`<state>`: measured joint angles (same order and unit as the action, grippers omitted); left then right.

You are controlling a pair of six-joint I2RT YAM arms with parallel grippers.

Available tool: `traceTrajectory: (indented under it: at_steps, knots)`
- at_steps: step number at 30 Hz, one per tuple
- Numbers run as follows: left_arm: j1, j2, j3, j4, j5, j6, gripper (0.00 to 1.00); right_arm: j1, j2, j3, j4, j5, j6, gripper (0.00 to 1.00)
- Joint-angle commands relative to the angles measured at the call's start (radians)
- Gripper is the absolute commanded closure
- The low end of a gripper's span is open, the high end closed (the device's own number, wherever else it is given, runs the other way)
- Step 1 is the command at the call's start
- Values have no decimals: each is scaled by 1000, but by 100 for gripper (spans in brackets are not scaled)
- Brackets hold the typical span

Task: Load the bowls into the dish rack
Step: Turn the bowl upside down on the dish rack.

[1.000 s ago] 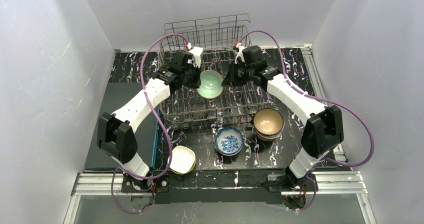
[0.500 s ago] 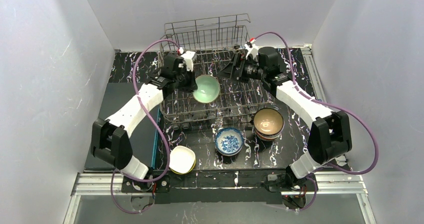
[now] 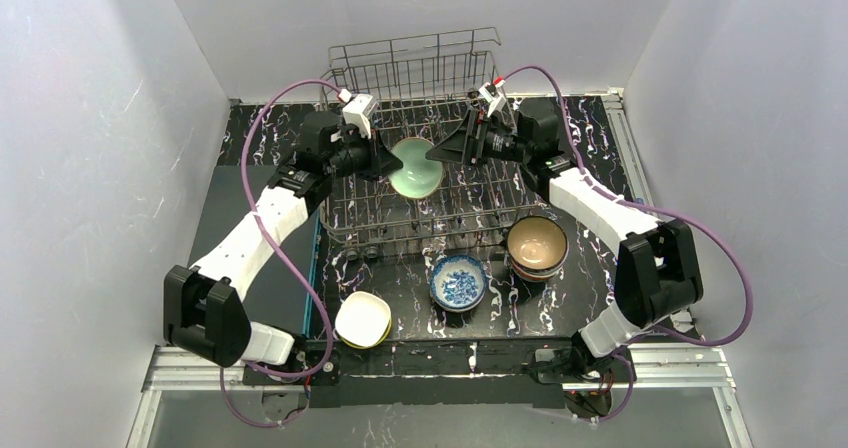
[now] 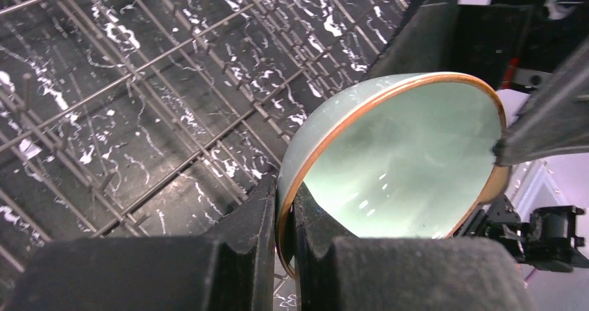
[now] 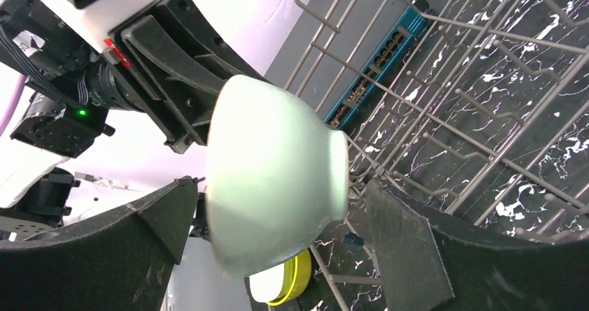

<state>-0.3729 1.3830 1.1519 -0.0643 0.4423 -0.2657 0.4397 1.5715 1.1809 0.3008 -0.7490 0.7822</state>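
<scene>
A mint bowl [image 3: 417, 166] hangs on edge above the dish rack [image 3: 415, 53], a grey wire basket at the back of the table. My left gripper [image 3: 388, 160] is shut on its copper-coloured rim [image 4: 326, 141], one finger inside the bowl and one outside. My right gripper [image 3: 447, 148] stands open on the bowl's other side. In the right wrist view the mint bowl [image 5: 271, 172] sits between those wide fingers [image 5: 410, 248] without visible contact. On the table in front of the rack lie a blue-patterned bowl [image 3: 458, 282], a tan bowl [image 3: 537, 243] on a stack, and a yellow-green bowl [image 3: 363, 319].
Upright tines [image 4: 125, 151] cover the rack floor below the held bowl. A dark panel with a blue edge [image 3: 312, 268] lies left of the rack. White walls close in on three sides, and purple cables [image 3: 280, 118] loop above both arms.
My right gripper has opened, let go of the mint bowl and risen. The left gripper keeps the bowl, has shifted slightly back and turned it more on edge.
</scene>
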Motion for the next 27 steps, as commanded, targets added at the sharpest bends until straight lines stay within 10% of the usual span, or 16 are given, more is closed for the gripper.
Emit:
traceTrajectory:
  at_steps: [1,27]
  knots:
    - [8,-74,-5,146,135,-31,100,2,-50,-3,39,-48,-22,1]
    - [9,-72,-35,221,203,-48,100,44,-22,-52,217,-189,142,5]
